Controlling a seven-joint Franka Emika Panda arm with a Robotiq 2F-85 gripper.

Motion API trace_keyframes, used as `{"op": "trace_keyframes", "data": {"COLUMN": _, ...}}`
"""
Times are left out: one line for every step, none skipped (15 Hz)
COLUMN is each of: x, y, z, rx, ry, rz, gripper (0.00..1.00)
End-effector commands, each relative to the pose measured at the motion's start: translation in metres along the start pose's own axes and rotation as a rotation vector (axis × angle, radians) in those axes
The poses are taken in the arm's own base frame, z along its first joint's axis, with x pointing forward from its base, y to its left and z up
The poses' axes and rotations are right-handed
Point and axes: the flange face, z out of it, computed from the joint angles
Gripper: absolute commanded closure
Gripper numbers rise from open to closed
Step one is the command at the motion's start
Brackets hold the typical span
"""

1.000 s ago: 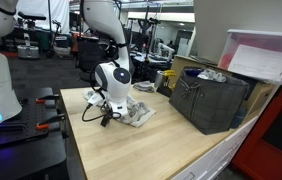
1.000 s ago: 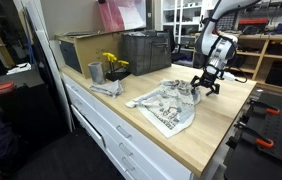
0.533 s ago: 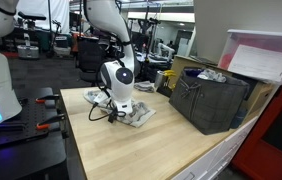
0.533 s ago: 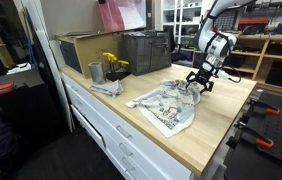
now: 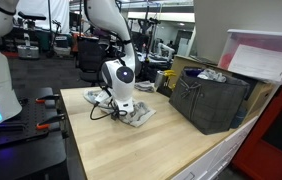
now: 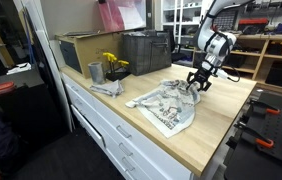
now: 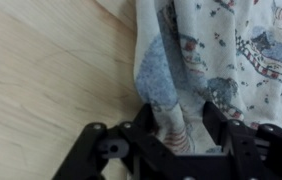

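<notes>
Lying rumpled: pale, perhaps cartoon-printed cloth [image 7: 231,50]

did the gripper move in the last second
Yes: the gripper shifted over the light wooden tabletop toward the dark grey crate, onto the printed white cloth's edge.

You have a rumpled white fabric towel [image 6: 169,108] printed with small blue and red figures.
It lies spread out but creased on the pale wooden worktop [image 6: 224,118], with one corner trailing toward the front edge. In the wrist view, a bunched fold of its edge sits between the fingers of the pincer [image 7: 181,128].
</notes>
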Motion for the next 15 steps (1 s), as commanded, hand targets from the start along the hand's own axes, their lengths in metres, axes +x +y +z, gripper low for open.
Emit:
{"op": "trace_keyframes", "data": {"x": -0.005, "y": -0.008, "z": -0.017, "rx": 0.028, "ry": 0.012, "rz": -0.018, "gripper": 0.73}}
{"op": "trace_keyframes", "data": {"x": -0.007, "y": -0.01, "z": -0.022, "rx": 0.023, "ry": 0.018, "rz": -0.022, "gripper": 0.8}}
{"op": "trace_keyframes", "data": {"x": -0.01, "y": -0.011, "z": -0.028, "rx": 0.011, "ry": 0.027, "rz": -0.027, "gripper": 0.86}}
{"op": "trace_keyframes", "data": {"x": -0.012, "y": -0.011, "z": -0.034, "rx": 0.0, "ry": 0.033, "rz": -0.03, "gripper": 0.95}}
{"op": "trace_keyframes", "data": {"x": -0.017, "y": -0.011, "z": -0.042, "rx": -0.022, "ry": 0.043, "rz": -0.035, "gripper": 0.99}}
{"op": "trace_keyframes", "data": {"x": -0.021, "y": -0.011, "z": -0.05, "rx": -0.039, "ry": 0.051, "rz": -0.043, "gripper": 1.0}}
{"op": "trace_keyframes", "data": {"x": -0.025, "y": -0.01, "z": -0.059, "rx": -0.066, "ry": 0.064, "rz": -0.054, "gripper": 1.0}}
{"op": "trace_keyframes", "data": {"x": -0.03, "y": -0.009, "z": -0.068, "rx": -0.104, "ry": 0.083, "rz": -0.057, "gripper": 1.0}}
{"op": "trace_keyframes", "data": {"x": -0.033, "y": -0.009, "z": -0.077, "rx": -0.136, "ry": 0.105, "rz": -0.062, "gripper": 0.99}}
{"op": "trace_keyframes", "data": {"x": -0.035, "y": -0.009, "z": -0.087, "rx": -0.183, "ry": 0.151, "rz": -0.063, "gripper": 0.99}}
{"op": "trace_keyframes", "data": {"x": -0.039, "y": -0.009, "z": -0.094, "rx": -0.222, "ry": 0.178, "rz": -0.065, "gripper": 0.99}}
{"op": "trace_keyframes", "data": {"x": -0.042, "y": -0.009, "z": -0.099, "rx": -0.279, "ry": 0.222, "rz": -0.074, "gripper": 0.99}}
{"op": "trace_keyframes", "data": {"x": -0.046, "y": -0.007, "z": -0.102, "rx": -0.326, "ry": 0.248, "rz": -0.081, "gripper": 0.99}}
{"op": "trace_keyframes", "data": {"x": -0.049, "y": -0.005, "z": -0.103, "rx": -0.372, "ry": 0.279, "rz": -0.09, "gripper": 0.99}}
{"op": "trace_keyframes", "data": {"x": -0.05, "y": -0.003, "z": -0.103, "rx": -0.418, "ry": 0.309, "rz": -0.101, "gripper": 0.99}}
